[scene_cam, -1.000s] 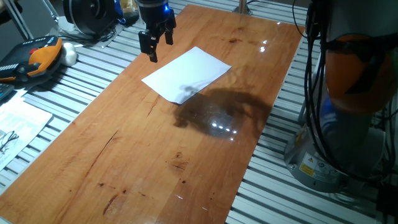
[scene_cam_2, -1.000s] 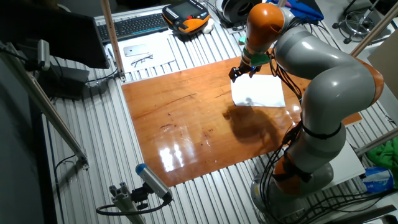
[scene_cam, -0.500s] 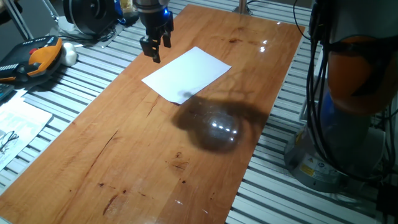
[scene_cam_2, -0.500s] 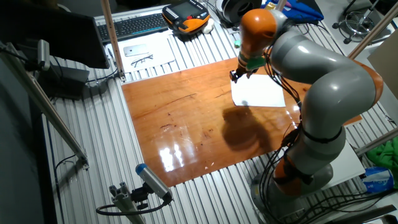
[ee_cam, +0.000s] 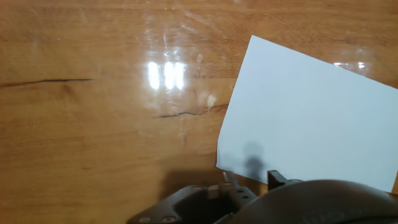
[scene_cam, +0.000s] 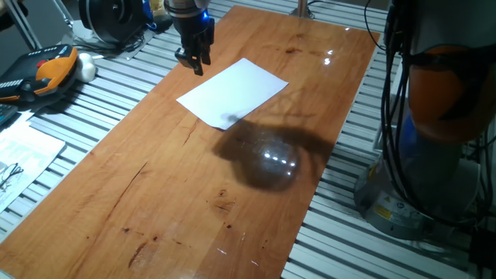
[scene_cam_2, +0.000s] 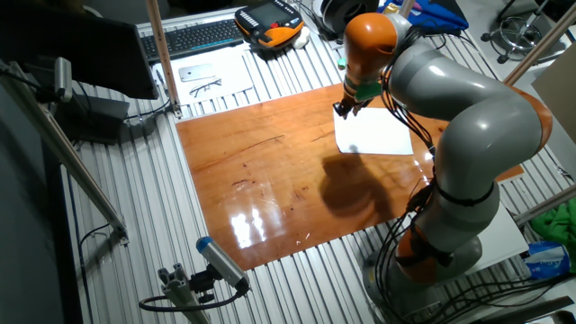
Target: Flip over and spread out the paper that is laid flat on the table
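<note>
Claw (scene_cam: 195, 62) position: well above the table (scene_cam: 178, 194), just beside one corner of the paper (scene_cam: 232, 91), with the fingers pointing down. In this fixed view the two fingers stand close together with only a narrow slit between them, and nothing is held; the other fixed view shows the claw (scene_cam_2: 343, 106) at the same corner but is too small to add detail. The hand view shows the table (ee_cam: 93, 124) and the paper (ee_cam: 311, 118), and the fingertips themselves are visible by the dark housing at the bottom edge. The paper lies flat on the reddish-brown wood, blank face up, toward the far end of the table, and appears undisturbed. The step in hand is judged to be the approach to a grasp: the sheet is not yet lifted or turned. The corner nearest the claw lies well below the fingertips, slightly to one side; no finger touches the edge. The next move probably calls for getting a finger under that thin edge or dragging the corner until it curls up, since a flat sheet offers nothing to pinch. After that, the corner must be carried across the sheet so that the hidden face comes up, then smoothed flat.
</note>
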Robot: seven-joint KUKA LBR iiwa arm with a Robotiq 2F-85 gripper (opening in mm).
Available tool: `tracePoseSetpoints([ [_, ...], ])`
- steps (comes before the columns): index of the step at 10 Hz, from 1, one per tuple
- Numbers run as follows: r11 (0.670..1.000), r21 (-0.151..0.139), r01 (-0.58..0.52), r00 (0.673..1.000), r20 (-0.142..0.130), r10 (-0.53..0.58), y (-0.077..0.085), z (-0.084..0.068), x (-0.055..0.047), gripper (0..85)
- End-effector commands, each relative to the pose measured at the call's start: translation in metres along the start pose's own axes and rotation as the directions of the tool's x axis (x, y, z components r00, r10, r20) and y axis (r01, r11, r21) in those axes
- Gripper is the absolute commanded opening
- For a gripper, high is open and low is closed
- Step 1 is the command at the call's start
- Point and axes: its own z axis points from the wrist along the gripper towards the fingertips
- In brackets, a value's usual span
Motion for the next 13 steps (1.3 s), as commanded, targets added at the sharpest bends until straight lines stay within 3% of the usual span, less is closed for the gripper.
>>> tracePoseSetpoints([
  [1, 1.0, -0.001, 0.0, 1.0, -0.002, 0.0, -0.0006, 0.0004, -0.0001, 0.0],
  [4, 0.999, -0.035, -0.004, 1.0, -0.01, 0.004, -0.0034, 0.0032, -0.0012, 0.0],
  [6, 0.999, -0.047, -0.018, 0.999, -0.051, 0.016, -0.0049, 0.0043, -0.0021, 0.0],
  [12, 0.997, -0.077, -0.013, 0.999, -0.036, 0.01, -0.0057, 0.0068, -0.0032, 0.0],
  [13, 0.997, -0.081, -0.013, 0.999, -0.044, 0.009, -0.0057, 0.0073, -0.0034, 0.0],
])
